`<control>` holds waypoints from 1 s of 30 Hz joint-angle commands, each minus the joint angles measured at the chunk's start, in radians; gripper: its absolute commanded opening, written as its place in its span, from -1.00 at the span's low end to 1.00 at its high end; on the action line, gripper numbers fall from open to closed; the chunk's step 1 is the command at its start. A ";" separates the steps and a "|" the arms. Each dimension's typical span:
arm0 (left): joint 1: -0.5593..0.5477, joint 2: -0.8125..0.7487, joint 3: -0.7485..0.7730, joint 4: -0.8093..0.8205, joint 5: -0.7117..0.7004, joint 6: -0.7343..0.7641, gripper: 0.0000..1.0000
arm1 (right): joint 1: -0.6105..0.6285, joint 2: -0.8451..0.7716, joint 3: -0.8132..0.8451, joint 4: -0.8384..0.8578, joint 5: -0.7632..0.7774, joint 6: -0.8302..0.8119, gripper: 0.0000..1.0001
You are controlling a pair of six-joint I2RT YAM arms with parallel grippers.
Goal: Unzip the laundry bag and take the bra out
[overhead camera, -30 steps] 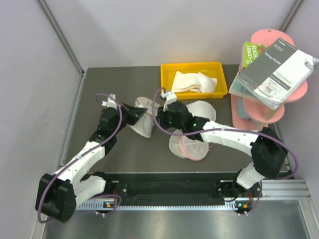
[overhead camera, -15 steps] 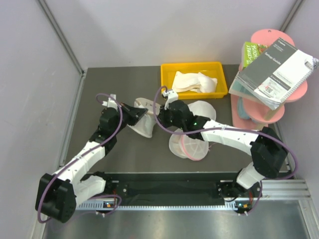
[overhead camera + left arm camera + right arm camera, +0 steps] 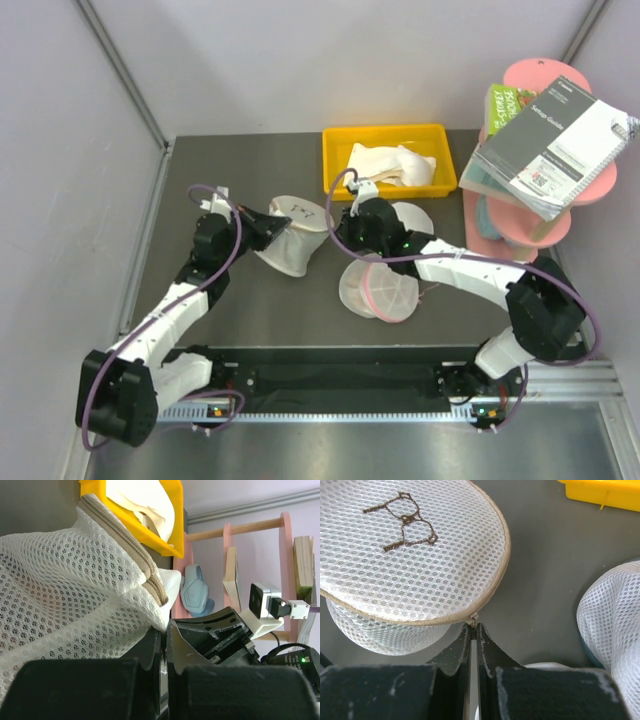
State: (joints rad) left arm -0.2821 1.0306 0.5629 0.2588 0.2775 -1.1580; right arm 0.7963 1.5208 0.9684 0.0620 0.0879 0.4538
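Observation:
The laundry bag [image 3: 297, 232] is a round white mesh pod with a beige-tan rim, lying left of centre with its face and dark stitched mark [image 3: 405, 522] turned up. My left gripper [image 3: 270, 226] is shut on the bag's left mesh edge [image 3: 150, 605]; in the left wrist view its jaws [image 3: 164, 628] pinch the fabric just under the zip tape. My right gripper [image 3: 336, 230] is shut on the small metal zipper pull [image 3: 473, 621] at the bag's right rim, its jaws [image 3: 473, 627] closed. The bra is not visible through the mesh.
A pink-rimmed mesh bag [image 3: 385, 296] and a plain white mesh bag [image 3: 412, 217] lie just right of my right gripper. A yellow bin [image 3: 388, 140] holding cream cloth stands at the back. A pink shelf [image 3: 545, 80] with books stands at the right edge.
My right gripper has moved right and slightly back while holding the zipper pull. The bag has been drawn out toward it and its marked face has turned upward. The left gripper has kept its hold.

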 commanded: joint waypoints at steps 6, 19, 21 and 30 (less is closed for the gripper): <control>0.026 0.130 0.118 0.010 0.107 0.155 -1.00 | -0.020 -0.086 -0.013 -0.017 0.019 -0.050 -1.00; 0.061 0.295 0.305 -0.170 0.079 0.452 -0.14 | 0.138 -0.130 0.070 -0.159 0.165 -0.118 -1.00; 0.061 0.250 0.302 -0.248 0.016 0.492 0.37 | 0.156 -0.107 0.085 -0.149 0.161 -0.104 -1.00; 0.060 -0.042 0.226 -0.515 -0.204 0.537 0.76 | 0.233 0.034 0.154 -0.022 0.064 -0.035 -1.00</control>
State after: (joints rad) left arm -0.2234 1.1252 0.8246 -0.1379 0.1947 -0.6552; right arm 0.9970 1.5066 1.0424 -0.0460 0.1928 0.3862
